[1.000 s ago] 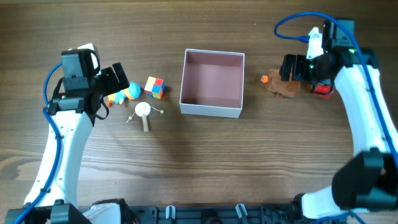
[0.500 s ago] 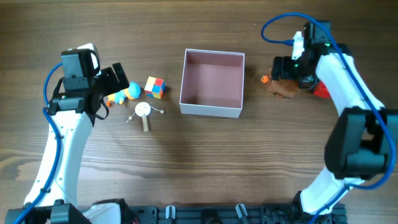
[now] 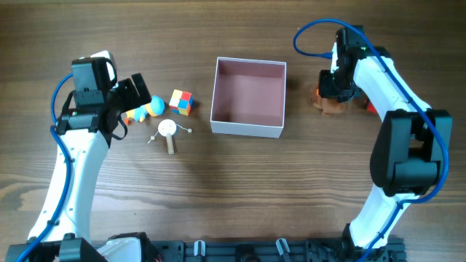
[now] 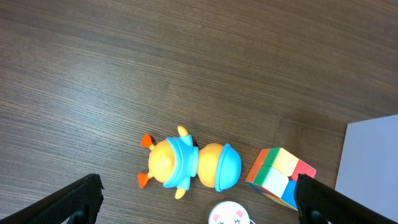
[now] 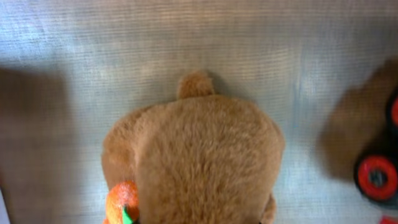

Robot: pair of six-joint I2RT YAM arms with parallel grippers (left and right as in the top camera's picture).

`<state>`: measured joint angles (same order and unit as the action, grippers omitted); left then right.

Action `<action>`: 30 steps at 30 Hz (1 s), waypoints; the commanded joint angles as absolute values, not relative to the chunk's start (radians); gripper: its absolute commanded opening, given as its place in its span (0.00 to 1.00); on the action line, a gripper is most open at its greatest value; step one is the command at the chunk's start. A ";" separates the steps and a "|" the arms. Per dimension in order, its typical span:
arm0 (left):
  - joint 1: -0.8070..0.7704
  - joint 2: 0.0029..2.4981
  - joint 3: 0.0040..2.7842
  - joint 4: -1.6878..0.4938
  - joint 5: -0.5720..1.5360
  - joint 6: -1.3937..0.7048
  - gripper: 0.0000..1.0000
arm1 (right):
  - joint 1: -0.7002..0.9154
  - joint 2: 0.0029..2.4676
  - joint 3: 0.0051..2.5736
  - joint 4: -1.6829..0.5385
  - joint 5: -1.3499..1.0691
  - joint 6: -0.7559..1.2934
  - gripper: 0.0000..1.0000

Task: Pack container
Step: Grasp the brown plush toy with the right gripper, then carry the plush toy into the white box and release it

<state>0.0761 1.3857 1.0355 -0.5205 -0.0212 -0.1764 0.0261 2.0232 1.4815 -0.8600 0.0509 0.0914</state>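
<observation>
The container (image 3: pixel 247 129) sat empty mid-surface. The right pincer (image 3: pixel 333 87) hung over the brown plush toy (image 5: pixel 199 162); I could not tell whether it was open or closed. A shallow pinch of fur might slip. The left pincer (image 4: pixel 199 198) gaped wide.

A dark brown wood-grain table (image 3: pixel 240 189) fills the view, evenly lit.

Overhead faces straight down; wrist cameras closer (left shares the cube (image 4: pixel 280 177))
</observation>
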 commanded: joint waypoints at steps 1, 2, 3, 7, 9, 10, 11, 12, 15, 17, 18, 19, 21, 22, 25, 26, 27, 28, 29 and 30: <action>0.081 1.390 1.053 -0.521 -0.027 -0.161 1.00 | 0.043 1.939 1.535 -0.948 0.080 0.109 0.04; 0.081 1.390 1.053 -0.521 -0.027 -0.161 1.00 | 0.049 1.902 1.560 -0.978 0.062 0.109 0.04; 0.081 1.390 1.053 -0.521 -0.027 -0.161 1.00 | 0.059 1.867 1.585 -1.005 0.043 0.114 0.04; 0.081 1.390 1.053 -0.521 -0.027 -0.161 1.00 | 0.126 1.731 1.678 -1.107 0.003 0.169 0.04; 0.081 1.390 1.053 -0.521 -0.027 -0.161 1.00 | 0.182 1.667 1.694 -1.120 -0.005 0.213 0.04; 0.081 1.390 1.053 -0.521 -0.027 -0.161 1.00 | 0.213 1.641 1.694 -1.118 -0.005 0.234 0.04; 0.081 1.390 1.053 -0.521 -0.027 -0.161 1.00 | 0.247 1.620 1.694 -1.115 -0.004 0.256 0.04; 0.081 1.390 1.053 -0.521 -0.027 -0.161 1.00 | 0.273 1.607 1.694 -1.114 -0.004 0.274 0.04; 0.081 1.390 1.053 -0.521 -0.027 -0.161 1.00 | 0.402 1.593 1.694 -1.079 0.009 0.328 0.04; 0.081 1.390 1.053 -0.521 -0.027 -0.161 1.00 | 0.455 1.608 1.694 -1.046 0.030 0.369 0.04; 0.081 1.390 1.053 -0.521 -0.027 -0.161 1.00 | 0.487 1.623 1.694 -1.021 0.041 0.394 0.04; 0.081 1.390 1.053 -0.521 -0.027 -0.161 1.00 | 0.503 1.635 1.693 -1.005 0.046 0.408 0.04; 0.081 1.390 1.053 -0.521 -0.027 -0.161 1.00 | 0.543 1.686 1.693 -0.965 0.066 0.473 0.04; 0.081 1.390 1.053 -0.521 -0.027 -0.161 1.00 | 0.552 1.709 1.693 -0.950 0.069 0.497 0.04; 0.081 1.390 1.053 -0.521 -0.027 -0.161 1.00 | 0.567 1.788 1.693 -0.909 0.068 0.547 0.04; 0.081 1.390 1.053 -0.521 -0.027 -0.161 1.00 | 0.568 1.850 1.693 -0.888 0.067 0.579 0.04; 0.081 1.390 1.053 -0.521 -0.027 -0.161 1.00 | 0.569 1.872 1.693 -0.880 0.067 0.586 0.04; 0.081 1.390 1.053 -0.521 -0.027 -0.161 1.00 | 0.569 1.905 1.693 -0.869 0.065 0.595 0.04; 0.081 1.390 1.053 -0.521 -0.027 -0.161 1.00 | 0.568 1.934 1.693 -0.857 0.064 0.607 0.04; 0.081 1.390 1.053 -0.521 -0.027 -0.161 1.00 | 0.569 1.973 1.693 -0.836 0.058 0.609 0.04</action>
<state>0.0761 1.3857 1.0359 -0.5224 -0.0212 -0.1764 0.5678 1.8721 1.6951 -0.8692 0.0429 0.5346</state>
